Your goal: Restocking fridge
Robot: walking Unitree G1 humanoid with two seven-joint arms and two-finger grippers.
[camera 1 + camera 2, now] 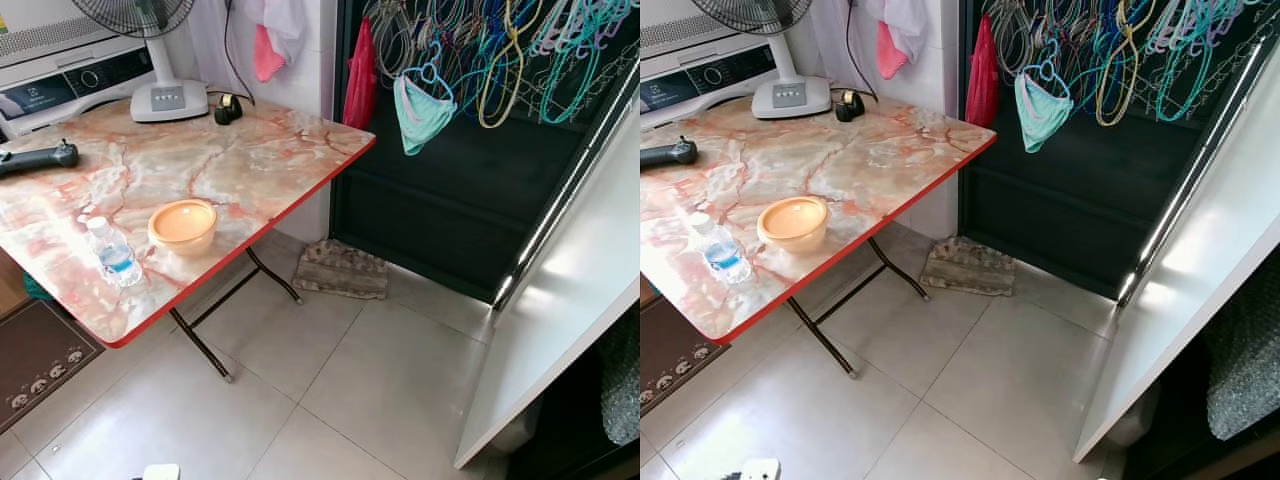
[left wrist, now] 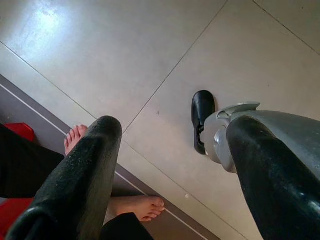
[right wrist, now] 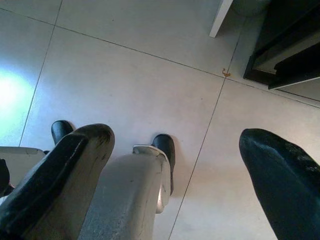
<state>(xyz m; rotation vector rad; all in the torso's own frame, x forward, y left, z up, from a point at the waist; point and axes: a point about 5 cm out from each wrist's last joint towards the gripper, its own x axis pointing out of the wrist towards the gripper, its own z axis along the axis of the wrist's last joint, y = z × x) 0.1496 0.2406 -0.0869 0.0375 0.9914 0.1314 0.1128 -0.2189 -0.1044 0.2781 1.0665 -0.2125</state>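
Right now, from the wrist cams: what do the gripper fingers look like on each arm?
Left gripper: two long black fingers with a finely speckled matte surface and rounded tips. Right gripper: the same black fingers; one looks pale along its flat inner face, possibly glare. No cables or markings can be made out. The silver shapes with black feet below are the robot's legs, not arms.

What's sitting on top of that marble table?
On the table: a water bottle, an orange bowl, a fan, a black handle-like tool and a small black object. The bowl's contents aren't visible.
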